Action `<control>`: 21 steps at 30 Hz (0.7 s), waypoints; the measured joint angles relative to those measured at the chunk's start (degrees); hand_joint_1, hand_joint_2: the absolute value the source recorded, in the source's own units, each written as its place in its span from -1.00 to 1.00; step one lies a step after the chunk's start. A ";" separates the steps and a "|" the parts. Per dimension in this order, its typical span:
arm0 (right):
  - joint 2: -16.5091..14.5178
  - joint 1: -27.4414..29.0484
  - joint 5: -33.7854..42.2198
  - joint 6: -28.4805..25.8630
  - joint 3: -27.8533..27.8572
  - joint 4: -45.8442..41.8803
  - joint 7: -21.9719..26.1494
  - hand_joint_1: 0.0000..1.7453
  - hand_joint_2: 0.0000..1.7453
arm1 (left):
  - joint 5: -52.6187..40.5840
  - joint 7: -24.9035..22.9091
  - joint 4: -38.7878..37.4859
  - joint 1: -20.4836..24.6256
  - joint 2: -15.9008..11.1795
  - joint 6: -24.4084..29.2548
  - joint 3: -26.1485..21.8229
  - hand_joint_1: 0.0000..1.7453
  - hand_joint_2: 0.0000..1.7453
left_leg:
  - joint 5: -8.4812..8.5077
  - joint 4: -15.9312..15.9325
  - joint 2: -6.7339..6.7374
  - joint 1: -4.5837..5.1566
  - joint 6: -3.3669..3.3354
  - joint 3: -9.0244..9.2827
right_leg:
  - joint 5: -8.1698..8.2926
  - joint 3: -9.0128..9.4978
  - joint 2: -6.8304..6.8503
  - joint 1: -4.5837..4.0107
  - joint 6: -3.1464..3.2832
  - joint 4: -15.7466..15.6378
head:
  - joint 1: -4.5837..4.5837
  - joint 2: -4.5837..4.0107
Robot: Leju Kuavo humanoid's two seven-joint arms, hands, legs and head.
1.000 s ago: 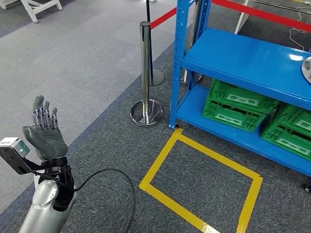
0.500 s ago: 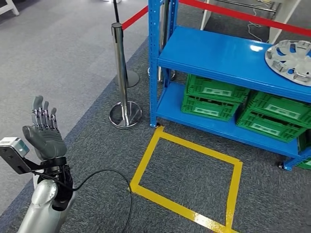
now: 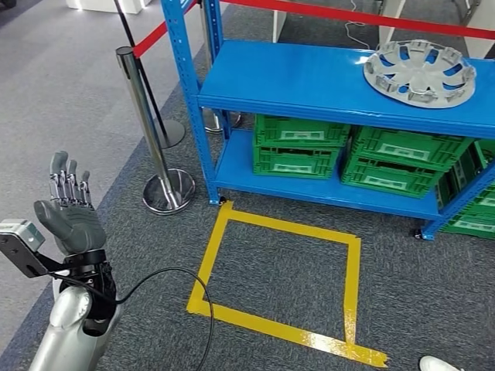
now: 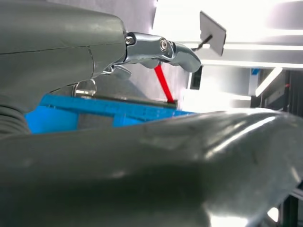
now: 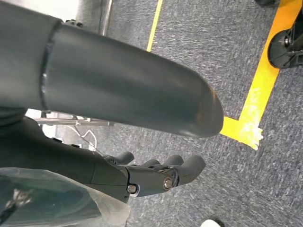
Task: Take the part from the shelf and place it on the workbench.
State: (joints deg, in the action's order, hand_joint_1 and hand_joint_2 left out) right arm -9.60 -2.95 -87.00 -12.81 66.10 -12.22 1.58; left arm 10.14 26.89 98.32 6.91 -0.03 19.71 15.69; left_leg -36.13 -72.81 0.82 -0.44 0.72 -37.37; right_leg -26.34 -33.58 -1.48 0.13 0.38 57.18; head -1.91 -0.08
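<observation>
The part, a silver wheel cover (image 3: 419,72), lies flat on the upper board of the blue shelf (image 3: 291,81), toward its right end. My left hand (image 3: 69,209) is raised at the lower left, far from the shelf, with fingers pointing up and nothing in it. The left wrist view shows that hand (image 4: 107,156) close up, with the blue shelf (image 4: 53,113) behind it. In the right wrist view my right hand (image 5: 107,170) hangs over the grey carpet, its fingers (image 5: 161,177) straight and holding nothing.
Green crates (image 3: 301,147) fill the lower shelf board. A chrome stanchion (image 3: 146,116) with a red belt (image 3: 156,35) stands left of the shelf. A yellow tape rectangle (image 3: 350,263) marks the carpet before the shelf. A black cable (image 3: 175,278) loops from my left arm. A white shoe tip (image 3: 438,363) shows at bottom right.
The camera has swung right, so the shelf and tape rectangle slid left and the whole wheel cover came into view. My left hand keeps the same raised pose.
</observation>
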 joint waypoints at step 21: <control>0.00 0.11 -0.12 0.64 0.00 0.00 0.17 -1.00 -1.00 | -0.61 -0.17 -0.01 0.03 0.05 -0.90 -0.02 -1.00 -1.00 | 8.46 15.85 3.71 0.40 -1.79 6.25 | -0.39 -0.81 3.95 0.28 -2.68 1.63 | -0.51 0.00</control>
State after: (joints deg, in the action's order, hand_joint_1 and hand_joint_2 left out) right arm -9.60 -2.84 -87.12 -12.16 66.10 -12.22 1.75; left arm 9.53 26.72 98.31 6.94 0.03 18.81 15.67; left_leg -27.67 -56.96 4.53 -0.04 -1.07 -31.13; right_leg -26.73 -34.40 2.47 0.41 -2.30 58.81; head -2.42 -0.08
